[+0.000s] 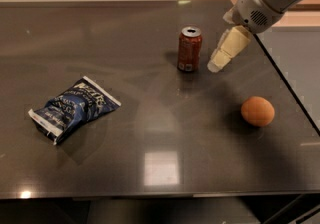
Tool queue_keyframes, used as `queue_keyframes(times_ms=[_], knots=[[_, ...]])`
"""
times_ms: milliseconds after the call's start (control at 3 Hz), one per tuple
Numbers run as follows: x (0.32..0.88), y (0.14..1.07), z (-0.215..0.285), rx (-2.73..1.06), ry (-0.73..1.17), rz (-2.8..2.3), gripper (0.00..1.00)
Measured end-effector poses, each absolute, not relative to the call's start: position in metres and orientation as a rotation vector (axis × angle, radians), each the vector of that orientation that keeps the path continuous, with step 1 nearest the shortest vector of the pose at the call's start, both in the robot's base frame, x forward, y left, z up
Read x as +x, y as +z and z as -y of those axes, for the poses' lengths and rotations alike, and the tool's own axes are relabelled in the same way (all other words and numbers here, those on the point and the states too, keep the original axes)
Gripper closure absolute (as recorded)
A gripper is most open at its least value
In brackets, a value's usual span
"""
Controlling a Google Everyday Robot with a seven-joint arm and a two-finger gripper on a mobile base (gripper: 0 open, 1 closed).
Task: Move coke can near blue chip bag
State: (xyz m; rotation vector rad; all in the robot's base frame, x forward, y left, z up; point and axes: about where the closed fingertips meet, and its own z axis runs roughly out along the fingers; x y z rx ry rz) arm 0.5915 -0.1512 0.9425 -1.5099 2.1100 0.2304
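The arm is cut off at the top right, and I cannot tell whether its cream tool (215, 64), slanting down just beside the coke can (190, 49), is clenched or released. The red can stands upright, silver top up, on the glossy dark surface (165, 138), well apart from the crinkled blue chip bag (74, 108) lying flat at the left.
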Motion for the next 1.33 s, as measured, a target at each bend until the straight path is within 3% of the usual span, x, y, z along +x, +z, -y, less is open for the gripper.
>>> queue_keyframes(times_ms=[1333], knots=[[0.66,0.911,0.125,-1.313,0.246,-2.156,0.0]])
